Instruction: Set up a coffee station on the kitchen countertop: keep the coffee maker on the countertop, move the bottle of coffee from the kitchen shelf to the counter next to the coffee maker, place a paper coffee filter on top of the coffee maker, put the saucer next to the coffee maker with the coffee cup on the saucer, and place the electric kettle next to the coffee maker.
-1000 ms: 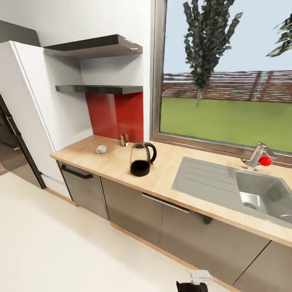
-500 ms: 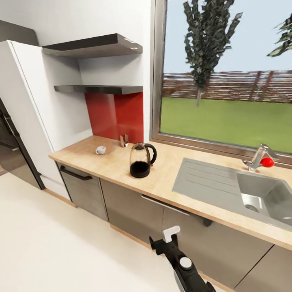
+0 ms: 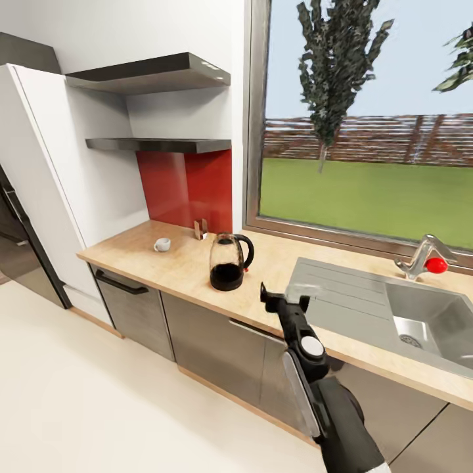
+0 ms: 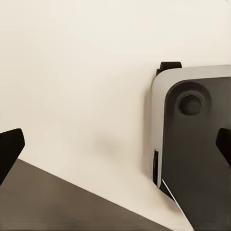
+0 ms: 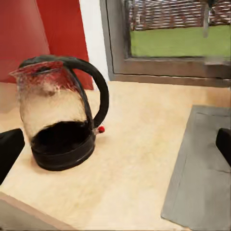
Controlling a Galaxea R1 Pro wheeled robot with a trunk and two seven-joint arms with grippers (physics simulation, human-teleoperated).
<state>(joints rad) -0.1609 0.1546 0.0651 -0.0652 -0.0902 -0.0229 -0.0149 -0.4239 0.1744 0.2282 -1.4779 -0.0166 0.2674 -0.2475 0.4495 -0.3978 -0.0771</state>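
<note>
Black and grey, our right arm has come up fast: a second ago only its tip peeked in at the bottom of the head view, and now the right gripper [image 3: 284, 301] reaches over the table [image 3: 177, 266] edge, with its jaws wide apart and holding nothing. It points at the kettle [image 3: 229, 261], which stands upright on the table, close to the sink [image 3: 394, 309] side, with its handle turned toward the sink. In the right wrist view the kettle [image 5: 60, 115] sits just ahead, not yet touched. We think the kettle is the next thing to grab. The cup [image 3: 161, 244] rests farther off near the red wall [image 3: 187, 187], and a small brown thing [image 3: 201, 227] stands by that wall; we cannot tell what it is. Our left gripper [image 4: 115, 149] hangs low over the pale floor [image 4: 72, 72] beside our own base [image 4: 197, 144], jaws spread and empty. Two dark shelves [image 3: 157, 108] hang above the table, and a white fridge [image 3: 46, 190] stands at the far end.
</note>
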